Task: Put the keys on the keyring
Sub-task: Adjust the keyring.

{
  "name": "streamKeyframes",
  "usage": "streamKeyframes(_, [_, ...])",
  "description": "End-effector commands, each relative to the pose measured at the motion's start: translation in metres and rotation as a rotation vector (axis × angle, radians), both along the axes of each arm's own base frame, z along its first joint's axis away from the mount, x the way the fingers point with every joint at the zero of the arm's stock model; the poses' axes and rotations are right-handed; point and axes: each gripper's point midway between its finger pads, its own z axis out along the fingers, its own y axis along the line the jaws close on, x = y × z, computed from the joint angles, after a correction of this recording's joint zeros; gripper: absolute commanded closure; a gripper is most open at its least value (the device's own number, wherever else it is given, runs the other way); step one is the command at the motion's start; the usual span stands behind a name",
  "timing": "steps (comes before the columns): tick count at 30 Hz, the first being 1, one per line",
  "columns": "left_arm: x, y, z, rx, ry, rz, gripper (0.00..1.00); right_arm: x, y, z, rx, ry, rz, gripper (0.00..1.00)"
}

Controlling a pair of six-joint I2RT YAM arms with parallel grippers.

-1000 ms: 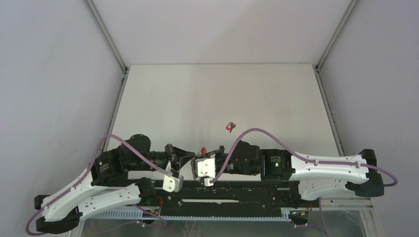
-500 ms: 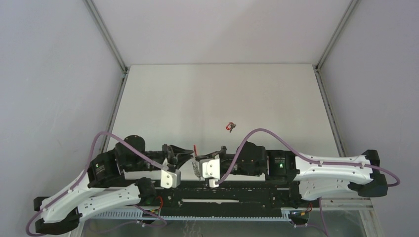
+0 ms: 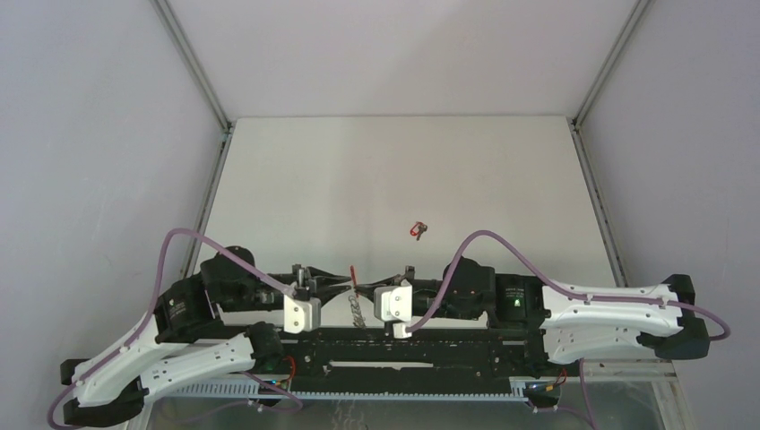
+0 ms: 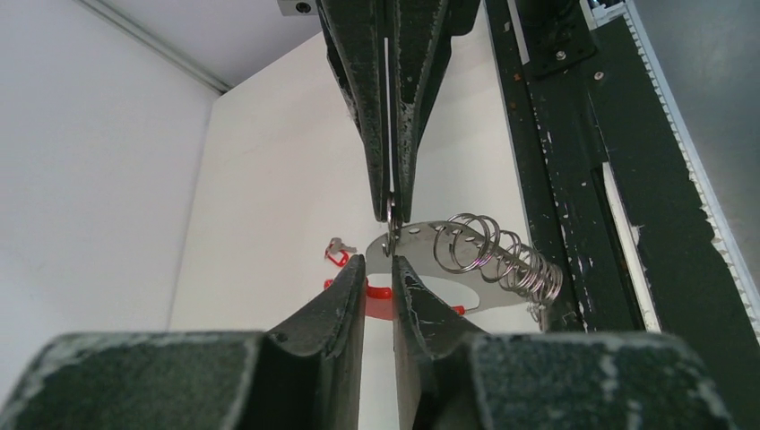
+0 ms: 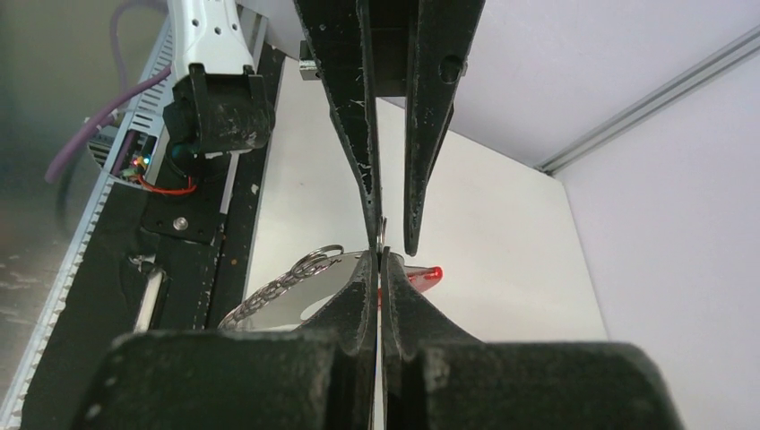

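Now the keyring (image 4: 392, 235), with a metal coil and red strap (image 4: 378, 292) on it, hangs over the bench's (image 3: 376, 170) near edge. The right hand (image 4: 392, 208) has just clamped shut on it, while the left hand (image 4: 378, 262) has eased slightly apart, apparently gripping nothing. This looks like a handover, with threading still to do.

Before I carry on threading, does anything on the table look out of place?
No: the small red-and-silver piece that lies alone on the table is the keys.
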Motion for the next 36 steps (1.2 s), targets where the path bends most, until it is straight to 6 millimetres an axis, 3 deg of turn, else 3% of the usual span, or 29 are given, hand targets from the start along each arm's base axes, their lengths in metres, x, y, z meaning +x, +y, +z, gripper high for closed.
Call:
streamKeyframes(1, [-0.007, 0.003, 0.008, -0.017, -0.003, -0.028, 0.77, -0.005, -0.005, 0.038, 0.151, 0.035, 0.029, 1.00])
streamKeyframes(7, [-0.008, 0.003, 0.010, -0.029, 0.003, -0.028, 0.73, -0.005, -0.008, 0.041, 0.171, 0.049, 0.036, 1.00])
streamKeyframes(13, [-0.005, -0.002, 0.034, -0.132, 0.034, 0.002, 0.76, -0.006, -0.007, 0.042, 0.180, 0.060, 0.047, 1.00])
streamKeyframes(36, [-0.017, -0.004, 0.037, -0.137, 0.046, -0.066, 0.84, -0.006, -0.003, 0.040, 0.181, 0.067, 0.057, 1.00])
